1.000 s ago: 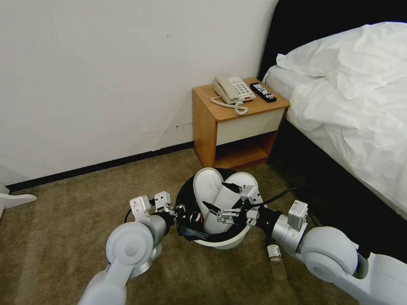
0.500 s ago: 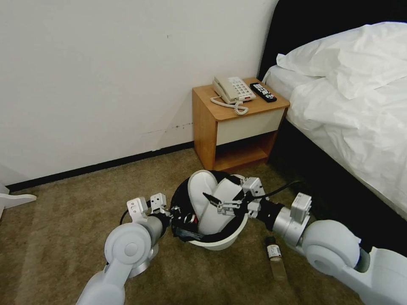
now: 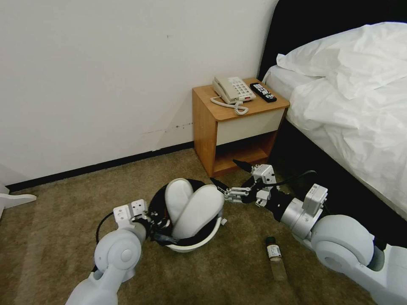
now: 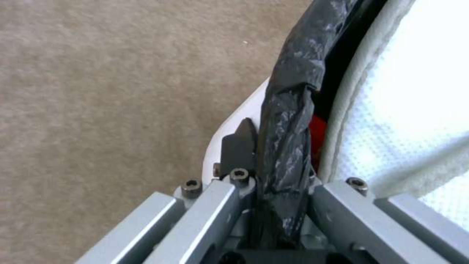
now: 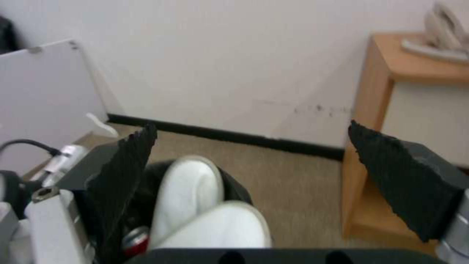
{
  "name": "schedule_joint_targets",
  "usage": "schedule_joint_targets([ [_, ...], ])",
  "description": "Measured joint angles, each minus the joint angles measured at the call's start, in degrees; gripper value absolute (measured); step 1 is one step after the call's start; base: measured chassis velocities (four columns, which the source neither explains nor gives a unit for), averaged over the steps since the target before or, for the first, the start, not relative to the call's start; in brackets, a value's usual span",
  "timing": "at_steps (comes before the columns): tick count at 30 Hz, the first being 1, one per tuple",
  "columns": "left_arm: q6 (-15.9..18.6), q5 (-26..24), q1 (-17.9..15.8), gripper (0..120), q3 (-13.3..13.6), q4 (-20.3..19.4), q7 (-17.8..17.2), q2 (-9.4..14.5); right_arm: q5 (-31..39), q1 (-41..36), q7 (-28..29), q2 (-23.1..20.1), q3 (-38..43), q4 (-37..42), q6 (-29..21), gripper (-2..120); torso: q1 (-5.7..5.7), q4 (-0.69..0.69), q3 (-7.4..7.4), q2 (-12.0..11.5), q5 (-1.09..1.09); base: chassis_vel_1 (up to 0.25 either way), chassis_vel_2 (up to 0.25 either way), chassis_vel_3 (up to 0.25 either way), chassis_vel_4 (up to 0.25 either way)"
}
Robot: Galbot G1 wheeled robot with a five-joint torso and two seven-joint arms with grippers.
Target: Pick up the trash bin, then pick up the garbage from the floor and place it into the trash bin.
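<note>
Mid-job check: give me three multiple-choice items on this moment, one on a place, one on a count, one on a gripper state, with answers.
1. Where does the small bottle lie?
A. on the carpet
B. in the bin
C. on the nightstand

2. How many white slippers stand in the trash bin?
A. one
B. two
C. three

3. What is the right gripper doing?
A. gripping a slipper
B. open and empty
C. gripping the bottle

Answers: 1 A, it lies on the floor beside the right arm. 2 B, two soles side by side. 3 B, fingers spread beside the bin, while the left gripper clamps the rim.
</note>
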Motion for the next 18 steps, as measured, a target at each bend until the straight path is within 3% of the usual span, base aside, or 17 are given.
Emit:
schedule_joint_targets([
  [6,-0.8,2.0,1.6,1,-1.6,-0.8,0.2,0.3,1.4,-2.3,4.9,2.4,-0.8,-0.1,-2.3,100,0.00,0.00,0.00,0.0,0.00,0.000,0.000,0.000,0.000],
  [9,-1.1,3.2,2.3,1,-2.5,-1.1,0.5,0.2,2.6,-3.8,9.1,3.2,-0.9,-0.2,-5.0,100,0.00,0.00,0.00,0.0,0.00,0.000,0.000,0.000,0.000],
  [12,-1.3,4.0,3.0,1,-3.5,-2.1,0.9,0.1,6.1,-5.4,17.2,4.2,-1.2,-0.7,-11.2,100,0.00,-0.01,0.00,0.0,0.00,0.000,0.000,0.000,0.000],
  [18,-1.4,4.7,3.7,1,-4.2,-3.2,1.8,0.0,12.1,-5.1,24.1,5.8,-2.4,-1.7,-15.3,100,0.00,-0.01,0.00,0.0,0.01,0.000,0.000,0.000,0.000],
])
